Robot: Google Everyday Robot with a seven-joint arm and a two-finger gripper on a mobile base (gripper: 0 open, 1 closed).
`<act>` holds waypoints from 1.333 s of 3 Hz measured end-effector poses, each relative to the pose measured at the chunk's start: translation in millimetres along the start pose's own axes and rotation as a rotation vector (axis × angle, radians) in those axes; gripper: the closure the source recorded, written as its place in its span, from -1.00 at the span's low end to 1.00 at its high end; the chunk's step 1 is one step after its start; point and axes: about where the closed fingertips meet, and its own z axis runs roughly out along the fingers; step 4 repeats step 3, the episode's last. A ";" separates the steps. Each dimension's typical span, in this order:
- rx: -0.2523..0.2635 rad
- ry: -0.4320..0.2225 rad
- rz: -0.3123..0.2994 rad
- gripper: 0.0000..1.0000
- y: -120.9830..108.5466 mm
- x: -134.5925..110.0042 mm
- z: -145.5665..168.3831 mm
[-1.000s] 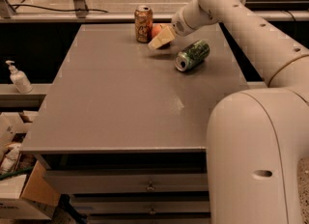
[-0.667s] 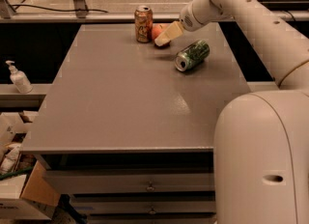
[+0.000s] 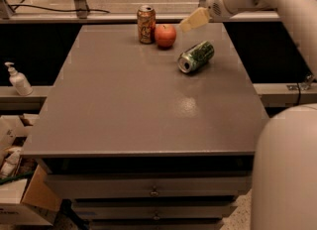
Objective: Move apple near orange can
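The red-orange apple (image 3: 165,35) rests on the grey table (image 3: 129,100) at its far edge, right beside the upright orange can (image 3: 146,24), almost touching it. My gripper (image 3: 192,21) hangs above the table just right of the apple and a little higher, apart from it and holding nothing.
A green and silver can (image 3: 195,56) lies on its side right of the apple, under the gripper. My white arm crosses the upper right. A soap bottle (image 3: 18,80) stands on a ledge at left. Cardboard boxes (image 3: 20,194) sit on the floor at lower left.
The gripper has left the apple and drawn back up and to the right. The apple now sits alone beside the orange can.
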 end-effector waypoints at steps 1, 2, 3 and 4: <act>0.036 -0.073 0.029 -1.00 -17.7 6.8 -42.2; 0.065 -0.166 0.075 -1.00 -34.8 31.0 -82.8; 0.063 -0.165 0.074 -1.00 -34.0 30.3 -81.3; 0.063 -0.165 0.074 -1.00 -34.0 30.3 -81.3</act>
